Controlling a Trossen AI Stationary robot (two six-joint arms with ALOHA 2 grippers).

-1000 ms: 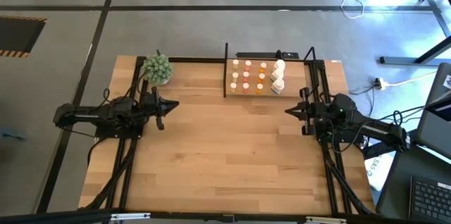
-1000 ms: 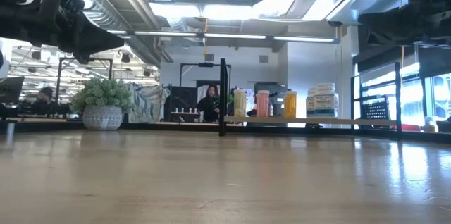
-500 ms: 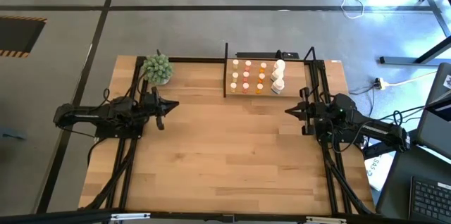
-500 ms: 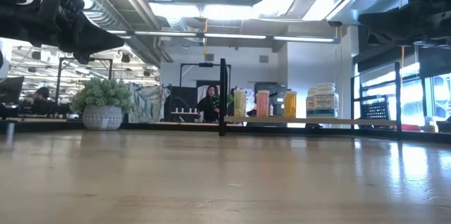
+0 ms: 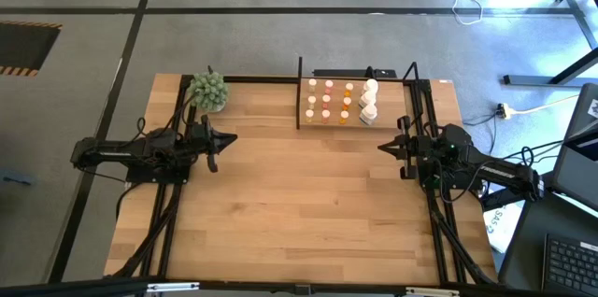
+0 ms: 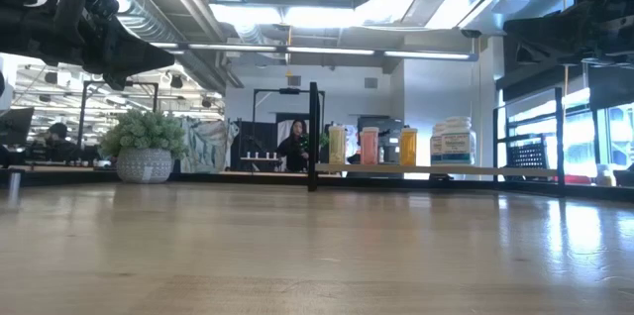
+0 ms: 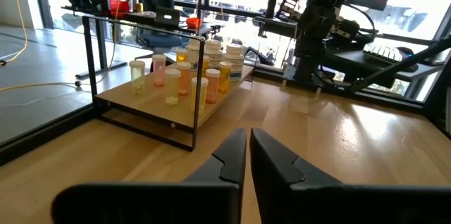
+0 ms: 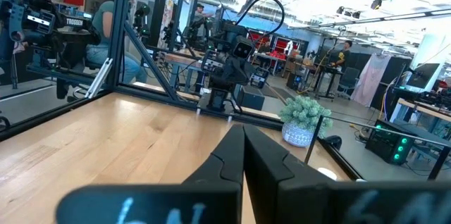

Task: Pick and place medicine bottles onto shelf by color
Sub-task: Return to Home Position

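Wooden tabletop looked unchanged from a second before: both arms stayed level above it at opposite sides, left gripper and right gripper pointing inward, well apart, each with its fingers together and empty. On the shelf at the far edge stood the medicine bottles, nine small ones in three columns of three. Three larger white bottles stood beside them.

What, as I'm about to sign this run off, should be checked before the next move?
1. Left gripper shut and empty, over the table's left side: ok.
2. Right gripper shut and empty, over the right side: ok.
3. Medicine bottles all on the shelf, none loose on the table: ok.
4. Small bottles grouped by colour: ok.
5. Every bottle upright: ok.
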